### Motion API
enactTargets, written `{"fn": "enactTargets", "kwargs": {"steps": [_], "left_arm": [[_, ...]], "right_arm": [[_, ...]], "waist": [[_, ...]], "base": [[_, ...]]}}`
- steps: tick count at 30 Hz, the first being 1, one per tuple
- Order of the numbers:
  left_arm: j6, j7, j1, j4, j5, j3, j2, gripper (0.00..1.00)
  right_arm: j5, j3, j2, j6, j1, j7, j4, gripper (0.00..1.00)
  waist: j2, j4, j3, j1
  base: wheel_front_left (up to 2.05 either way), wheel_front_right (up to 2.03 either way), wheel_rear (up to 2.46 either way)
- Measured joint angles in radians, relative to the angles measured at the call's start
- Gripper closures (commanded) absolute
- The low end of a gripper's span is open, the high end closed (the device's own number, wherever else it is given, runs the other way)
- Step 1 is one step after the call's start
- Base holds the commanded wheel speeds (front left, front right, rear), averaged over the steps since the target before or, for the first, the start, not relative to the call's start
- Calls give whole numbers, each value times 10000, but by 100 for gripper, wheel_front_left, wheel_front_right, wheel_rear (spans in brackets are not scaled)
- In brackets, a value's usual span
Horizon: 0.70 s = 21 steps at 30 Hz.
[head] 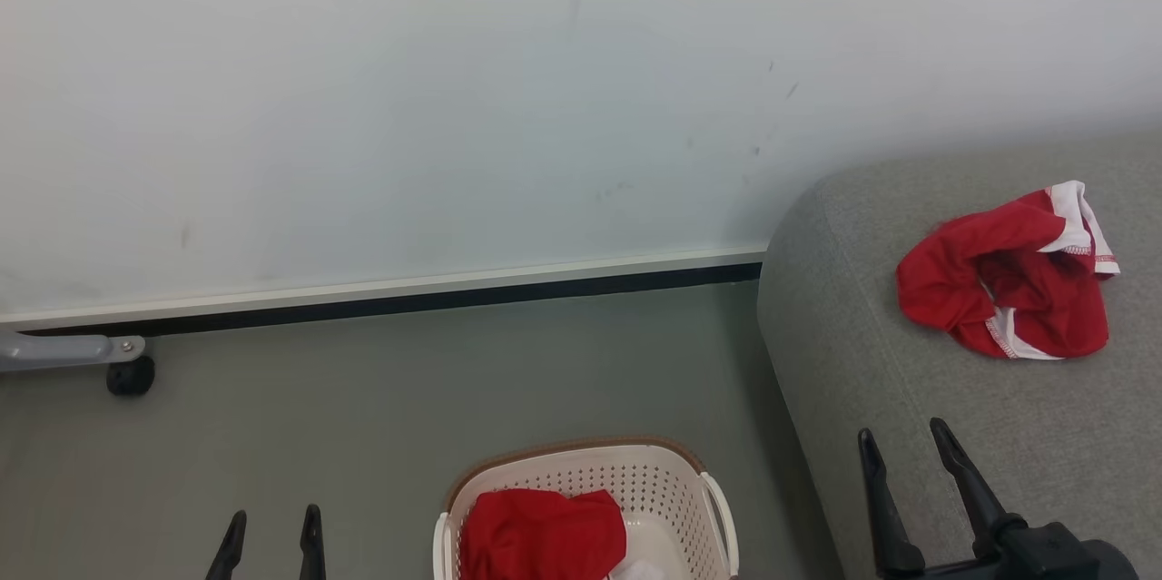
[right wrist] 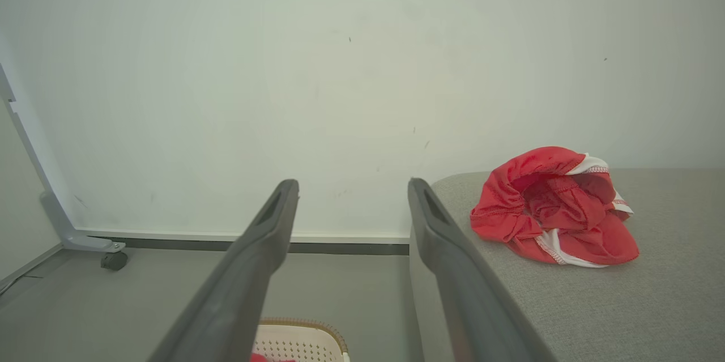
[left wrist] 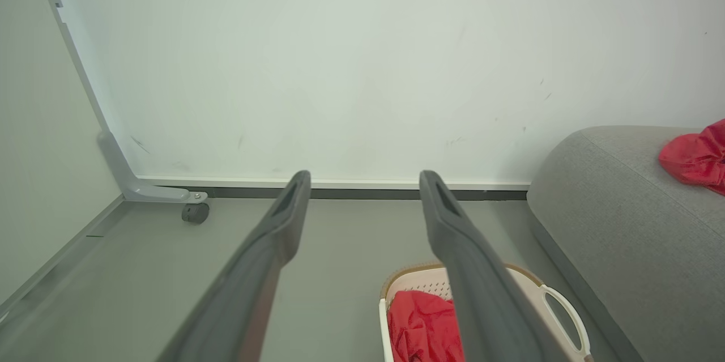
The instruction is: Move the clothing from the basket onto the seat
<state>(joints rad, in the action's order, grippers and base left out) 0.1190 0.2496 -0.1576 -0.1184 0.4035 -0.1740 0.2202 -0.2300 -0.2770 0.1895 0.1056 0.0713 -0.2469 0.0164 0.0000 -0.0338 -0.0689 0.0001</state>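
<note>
One piece of red clothing with white trim [head: 1012, 288] lies crumpled on the grey seat [head: 908, 398] at the right; the right wrist view shows this clothing [right wrist: 552, 206] on the seat [right wrist: 623, 299]. A second red garment [head: 542, 533] lies inside the cream basket [head: 672, 485] on the floor, at the bottom middle. In the left wrist view the basket [left wrist: 558, 305] holds that red garment [left wrist: 422, 325]. My left gripper [head: 272, 521] is open and empty, left of the basket. Over the seat's near left edge my right gripper [head: 903, 439] stands open, holding nothing.
A pale wall with a dark skirting strip [head: 408, 299] runs behind. A grey metal leg with a black caster [head: 130, 376] stands at the far left. Grey floor [head: 363, 398] lies between the caster and the seat.
</note>
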Motion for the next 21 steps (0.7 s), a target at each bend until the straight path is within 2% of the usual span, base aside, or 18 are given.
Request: {"fn": "enactTargets", "kwargs": {"steps": [13, 21], "left_arm": [[-44, -65, 241, 13, -349, -535, -128, 0], [-180, -456, 1657, -491, -635, -1179, -430, 0]], "right_arm": [[0, 353, 222, 12, -50, 79, -485, 0], [40, 558, 326, 13, -1007, 138, -880, 0]], "waist": [[0, -60, 749, 0], [1, -151, 1783, 1]], "base": [[0, 0, 0], [0, 0, 0]]}}
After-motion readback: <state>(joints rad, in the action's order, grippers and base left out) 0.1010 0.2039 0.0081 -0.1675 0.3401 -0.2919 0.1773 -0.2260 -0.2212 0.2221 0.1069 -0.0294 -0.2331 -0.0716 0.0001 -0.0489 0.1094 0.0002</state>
